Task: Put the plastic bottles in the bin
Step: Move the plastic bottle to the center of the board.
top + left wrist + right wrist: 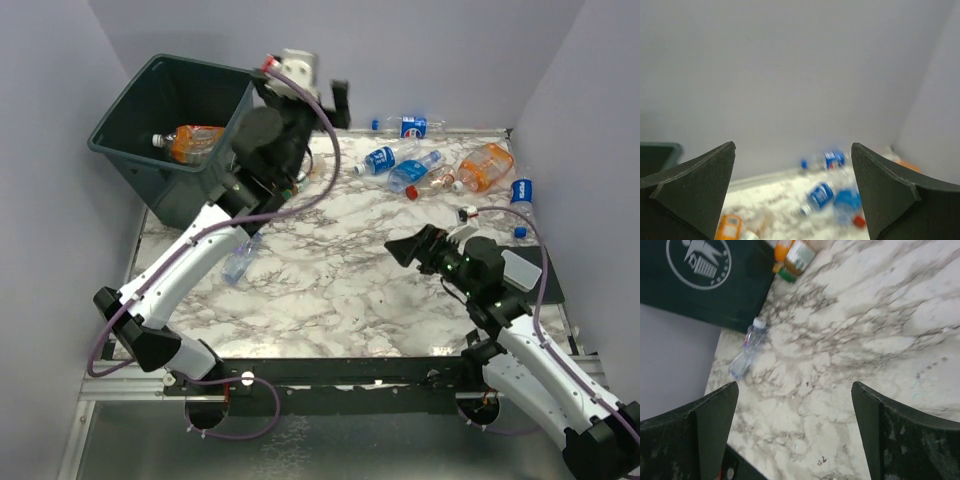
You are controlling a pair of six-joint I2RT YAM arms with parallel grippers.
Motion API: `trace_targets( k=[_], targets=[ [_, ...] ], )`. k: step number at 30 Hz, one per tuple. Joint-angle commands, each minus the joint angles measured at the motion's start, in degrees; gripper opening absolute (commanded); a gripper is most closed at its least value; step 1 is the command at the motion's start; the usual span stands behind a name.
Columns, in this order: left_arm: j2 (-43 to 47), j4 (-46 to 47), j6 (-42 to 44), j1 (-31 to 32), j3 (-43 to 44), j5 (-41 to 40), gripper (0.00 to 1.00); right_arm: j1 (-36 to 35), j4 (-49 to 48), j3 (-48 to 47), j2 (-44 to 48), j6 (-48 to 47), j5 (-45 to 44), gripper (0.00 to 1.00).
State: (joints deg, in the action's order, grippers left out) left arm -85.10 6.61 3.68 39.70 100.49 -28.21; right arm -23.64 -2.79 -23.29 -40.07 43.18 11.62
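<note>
The dark green bin [165, 165] stands tilted at the table's far left, with an orange-tinted bottle [195, 142] inside. My left gripper [330, 100] is raised beside the bin's right rim, open and empty [793, 145]. Several bottles lie at the far right: two with blue labels [378, 160] [412, 172], an orange one [485, 165] and one by the back wall [412, 126]. A clear bottle [240, 262] lies under my left arm. My right gripper [400, 248] hovers open and empty [795, 385] over the marble top. The right wrist view shows the bin's logo face [705, 275] and the clear bottle [746, 352].
Another orange bottle [790, 255] lies against the bin's side and also shows in the left wrist view [728, 227]. A blue-labelled bottle [520, 190] with a blue cap [467, 213] sits near the right edge. Grey walls close in the table on three sides.
</note>
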Motion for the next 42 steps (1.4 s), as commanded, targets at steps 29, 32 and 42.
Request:
trace_targets(
  k=[29, 32, 42],
  targets=[
    [24.2, -10.0, -19.3, 7.0, -55.1, 14.7, 0.99, 30.8, 10.6, -27.0, -33.2, -9.8, -47.3, 0.95],
    [25.1, -9.7, -19.1, 7.1, -55.4, 14.7, 0.99, 32.6, 5.5, -27.1, -36.0, -15.0, -46.7, 0.96],
    [23.9, -9.5, -18.5, 7.3, -55.5, 15.3, 0.99, 41.7, 3.2, -31.8, -47.1, -19.0, -36.6, 0.98]
  ],
)
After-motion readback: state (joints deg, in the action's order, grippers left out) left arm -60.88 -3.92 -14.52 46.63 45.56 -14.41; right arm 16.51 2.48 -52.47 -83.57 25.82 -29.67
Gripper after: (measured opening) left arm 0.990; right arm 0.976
